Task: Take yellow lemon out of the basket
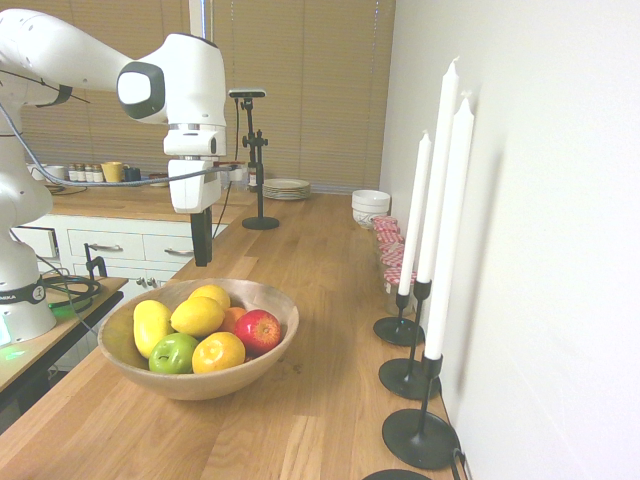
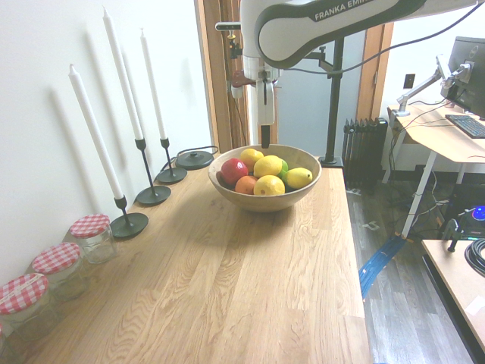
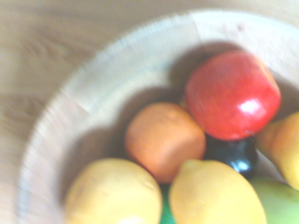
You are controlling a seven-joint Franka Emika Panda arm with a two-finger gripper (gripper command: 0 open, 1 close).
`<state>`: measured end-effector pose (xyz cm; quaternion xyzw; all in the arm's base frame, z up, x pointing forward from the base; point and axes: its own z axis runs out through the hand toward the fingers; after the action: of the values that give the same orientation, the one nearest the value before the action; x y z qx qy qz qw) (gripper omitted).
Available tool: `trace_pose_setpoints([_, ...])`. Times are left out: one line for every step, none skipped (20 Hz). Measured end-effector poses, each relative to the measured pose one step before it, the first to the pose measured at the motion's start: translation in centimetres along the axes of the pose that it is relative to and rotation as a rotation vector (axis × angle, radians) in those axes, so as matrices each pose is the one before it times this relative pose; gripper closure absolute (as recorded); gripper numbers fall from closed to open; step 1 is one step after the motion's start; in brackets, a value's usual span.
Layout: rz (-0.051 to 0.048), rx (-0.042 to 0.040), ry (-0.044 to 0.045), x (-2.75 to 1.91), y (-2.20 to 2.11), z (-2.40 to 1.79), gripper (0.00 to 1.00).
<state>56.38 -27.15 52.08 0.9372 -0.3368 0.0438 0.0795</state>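
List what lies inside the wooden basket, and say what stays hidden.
Inside the basket: the yellow lemon on top, a red apple, a green apple, an orange fruit and other yellow fruits. Anything beneath the pile is covered.

A: On the counter (image 2: 250, 273)?
B: Wooden basket (image 2: 264, 199), holding fruit: lemon (image 2: 267, 166) on top in the middle, red apple (image 2: 233, 171) beside it, another yellow fruit (image 2: 298, 178) toward the right rim.
A: Above the basket?
B: Gripper (image 2: 265, 137), pointing straight down over the middle, nothing held, clear of the fruit.
A: Fingers?
B: Seen edge-on as one dark stub; gap impossible to judge.
A: Along the wall?
B: Three white candles (image 2: 125, 76) in black holders, then three jars (image 2: 92, 236) with red-checked lids, nearer the camera.
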Motion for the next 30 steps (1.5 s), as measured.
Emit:
trace_pose_setpoints([0.0003, -0.00694, -0.0038, 0.21, 0.354, 0.511, 0.0])
trace_pose_setpoints([-0.00136, -0.00456, -0.00483, 0.26, 0.377, 0.633, 0.0])
trace_pose_setpoints([-0.00483, -0.0048, -0.00415, 0.313, 0.343, 0.681, 0.0])
trace_pose_setpoints([-0.00492, -0.00569, -0.00422, 0.387, 0.327, 0.698, 0.0])
trace_pose_setpoints([-0.00467, -0.00451, -0.00566, 0.366, 0.204, 0.747, 0.0])
trace_pose_setpoints([-0.00521, -0.00364, -0.00525, 0.349, 0.051, 0.691, 0.0])
trace_pose_setpoints([-0.00406, -0.00236, -0.00441, 0.318, -0.106, 0.592, 0.0])
trace_pose_setpoints([-0.00383, -0.00099, -0.00399, 0.277, -0.203, 0.488, 0.0])
trace_pose_setpoints([-0.00417, -0.00189, -0.00221, 0.232, -0.193, 0.417, 0.0])
trace_pose_setpoints([-0.00374, -0.0016, -0.00224, 0.197, -0.183, 0.41, 0.0])
trace_pose_setpoints([-0.00396, -0.0007, -0.0018, 0.193, -0.154, 0.296, 0.0])
trace_pose_setpoints([-0.00351, -0.00073, -0.00189, 0.153, -0.104, 0.248, 0.0])
trace_pose_setpoints([-0.00153, -0.00027, -0.0015, 0.137, -0.056, 0.2, 0.0])
trace_pose_setpoints([-0.00039, 0.00071, -0.00209, 0.118, -0.033, 0.202, 0.0])
trace_pose_setpoints([0.00065, 0.00034, -0.00297, 0.064, -0.006, 0.215, 0.0])
trace_pose_setpoints([0.0013, -0.00031, -0.00352, 0.042, 0.039, 0.237, 0.0])
trace_pose_setpoints([0.00219, 0.00014, -0.00453, 0.047, 0.074, 0.293, 0.0])
trace_pose_setpoints([0.00354, 0.00095, -0.00529, 0.058, 0.117, 0.332, 0.0])
trace_pose_setpoints([0.00506, 0.00229, -0.00575, 0.065, 0.167, 0.341, 0.0])
trace_pose_setpoints([0.00649, 0.00465, -0.00588, 0.066, 0.187, 0.324, 1.0])
trace_pose_setpoints([0.00813, 0.00756, -0.00588, 0.072, 0.205, 0.307, 1.0])
trace_pose_setpoints([0.00829, 0.00837, -0.00338, 0.06, 0.22, 0.15, 1.0])
trace_pose_setpoints([0.00635, 0.00434, -0.00155, 0.046, 0.249, 0.051, 1.0])
trace_pose_setpoints([0.00487, 0.00369, -0.00114, 0.032, 0.182, 0.027, 1.0])
trace_pose_setpoints([0.00415, 0.00402, -0.00121, 0.022, 0.126, 0.024, 1.0])
trace_pose_setpoints([0.00329, 0.00215, -0.00139, 0.021, 0.13, 0.047, 1.0])
trace_pose_setpoints([0.00168, 0.00059, -0.00048, 0.017, 0.085, 0.028, 1.0])
trace_pose_setpoints([0.00071, 0.00033, -0.00015, 0.006, 0.033, 0.004, 1.0])
trace_pose_setpoints([0.0005, 0.00013, -0.0001, 0.005, 0.027, 0.004, 1.0])
trace_pose_setpoints([0.00011, 0.00006, -0.00002, 0.001, 0.004, 0.0, 1.0])
